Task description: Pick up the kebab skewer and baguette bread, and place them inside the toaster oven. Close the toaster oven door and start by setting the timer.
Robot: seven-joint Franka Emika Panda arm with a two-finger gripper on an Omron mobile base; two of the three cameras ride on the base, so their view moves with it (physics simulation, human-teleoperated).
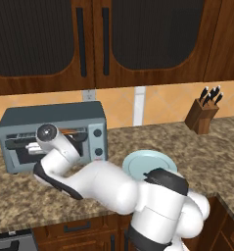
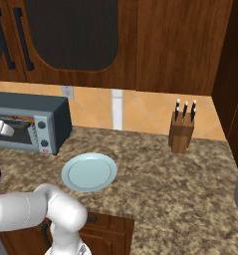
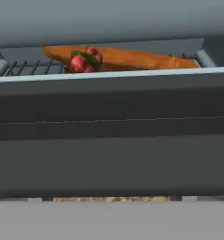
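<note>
Hand view is showing me the toaster oven door (image 3: 111,140) hanging partly open, with the baguette bread (image 3: 132,58) and kebab skewer (image 3: 84,61) lying together on the rack inside the toaster oven (image 1: 55,135), near the tabletop's (image 2: 155,174) left rear edge. I cannot tell the end effector's state. If I am pushing off-centre, the door may be slipping past or nudging the oven backward. The plate (image 2: 89,171) and knife block (image 2: 182,130) are standing well clear.

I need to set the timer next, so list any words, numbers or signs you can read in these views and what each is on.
None can be read.
toaster oven side panel: two round knobs with a small red mark below, no legible labels or numbers.
knife block: no markings.
plate: plain.
</note>
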